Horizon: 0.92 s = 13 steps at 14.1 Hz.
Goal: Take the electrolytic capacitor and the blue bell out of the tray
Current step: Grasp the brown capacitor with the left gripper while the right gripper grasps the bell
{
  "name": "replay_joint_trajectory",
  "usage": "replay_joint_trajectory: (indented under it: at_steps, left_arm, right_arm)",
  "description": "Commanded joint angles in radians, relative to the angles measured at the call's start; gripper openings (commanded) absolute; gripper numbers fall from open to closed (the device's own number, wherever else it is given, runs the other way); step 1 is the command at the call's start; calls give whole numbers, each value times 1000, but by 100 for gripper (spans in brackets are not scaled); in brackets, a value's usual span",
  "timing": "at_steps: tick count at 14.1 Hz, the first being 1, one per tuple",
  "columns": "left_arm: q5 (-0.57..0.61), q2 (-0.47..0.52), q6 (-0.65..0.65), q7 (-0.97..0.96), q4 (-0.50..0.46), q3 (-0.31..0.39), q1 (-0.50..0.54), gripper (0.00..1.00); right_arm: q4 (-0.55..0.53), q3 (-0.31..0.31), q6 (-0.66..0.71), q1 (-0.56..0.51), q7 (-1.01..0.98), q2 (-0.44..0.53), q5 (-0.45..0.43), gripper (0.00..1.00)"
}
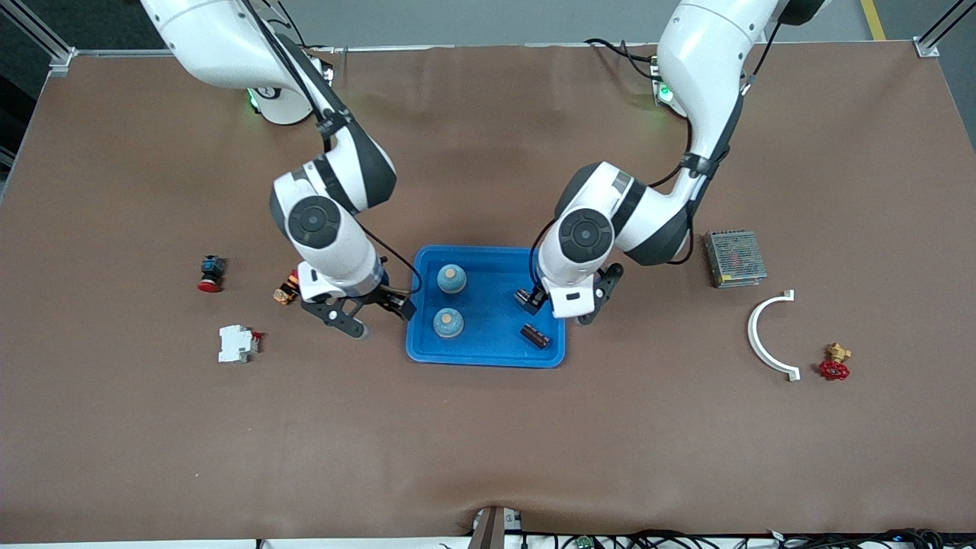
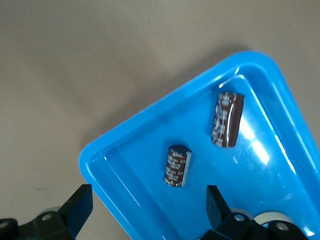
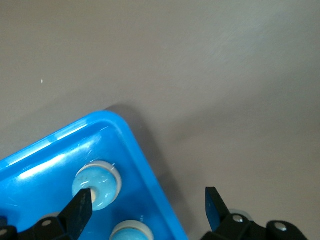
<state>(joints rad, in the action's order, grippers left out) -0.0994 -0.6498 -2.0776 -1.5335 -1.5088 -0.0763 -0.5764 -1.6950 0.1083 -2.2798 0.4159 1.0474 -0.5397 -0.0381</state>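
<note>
A blue tray [image 1: 492, 305] sits mid-table. In it stand two blue dome bells [image 1: 451, 279] [image 1: 448, 323], toward the right arm's end. A dark brown capacitor [image 1: 535, 336] lies in the tray's corner nearer the front camera, toward the left arm's end. The left wrist view shows two capacitors [image 2: 177, 166] [image 2: 228, 119] lying on the tray [image 2: 280, 170]. My left gripper [image 1: 560, 301] [image 2: 147, 210] is open and empty, straddling the tray's rim. Just as open and empty, my right gripper [image 1: 374, 313] [image 3: 148, 210] straddles the tray rim [image 3: 145, 160] beside the bells [image 3: 97, 185] [image 3: 130, 231].
Toward the right arm's end lie a red push button [image 1: 211, 273], a white breaker [image 1: 238, 344] and a small orange part [image 1: 287, 292]. Toward the left arm's end lie a metal power supply [image 1: 734, 258], a white curved bracket [image 1: 770, 335] and a brass valve [image 1: 835, 364].
</note>
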Motion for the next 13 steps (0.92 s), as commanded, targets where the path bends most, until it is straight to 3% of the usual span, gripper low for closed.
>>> replay_joint_trajectory:
  at_steps: [1, 13]
  left_arm:
    - [15, -39, -30, -13, 25, 10, -33, 100]
    - [18, -131, -120, -13, 25, 16, -51, 100]
  right_arm:
    - [115, -7, 10, 32, 54, -106, 3, 100]
    - [277, -15, -58, 98, 137, -301, -14, 100]
